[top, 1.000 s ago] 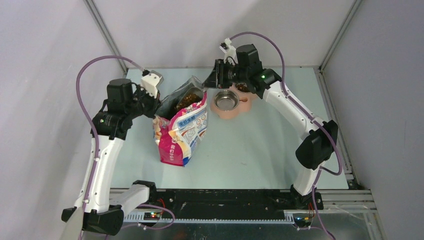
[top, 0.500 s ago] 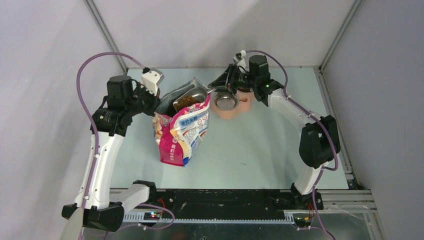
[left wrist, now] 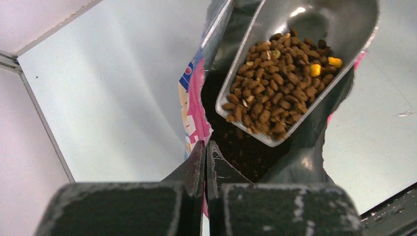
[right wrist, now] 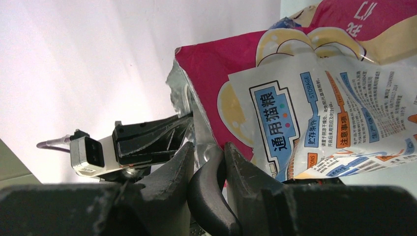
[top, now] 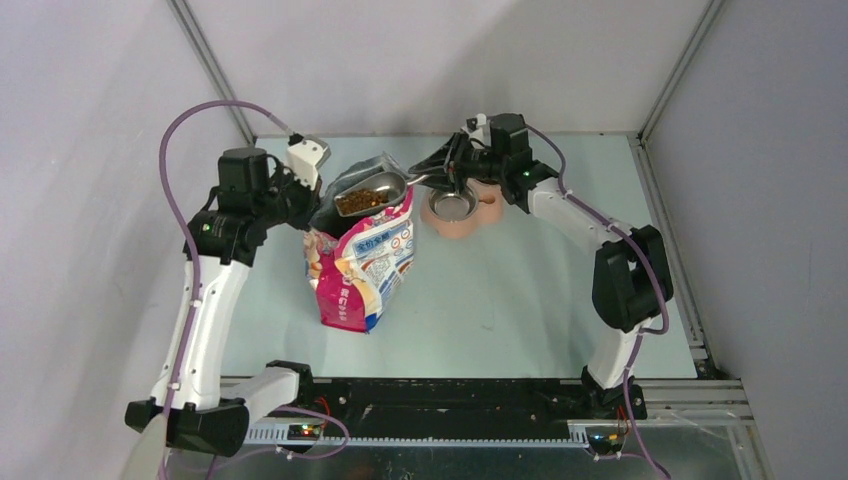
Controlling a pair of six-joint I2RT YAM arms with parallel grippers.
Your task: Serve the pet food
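Note:
The printed pet food bag [top: 358,262] stands open on the table, left of centre. My left gripper [top: 308,208] is shut on the bag's rim [left wrist: 195,105] and holds it open. My right gripper [top: 437,172] is shut on the handle [right wrist: 214,196] of the grey metal scoop [top: 364,193]. The scoop is level just above the bag's mouth and full of pet food [left wrist: 278,83], brown kibble with a few yellow pieces. More kibble lies dark inside the bag [left wrist: 236,147]. The printed bag front [right wrist: 314,103] fills the upper right of the right wrist view.
A pink double feeder [top: 462,208] with a steel bowl [top: 452,203] stands right of the bag, under my right wrist; its second bowl is hidden by the arm. Grey walls and frame posts close the table's back and sides.
My right gripper has turned the scoop full of kibble at the bag's mouth and sunk a little. The left gripper has kept its hold on the bag's rim.

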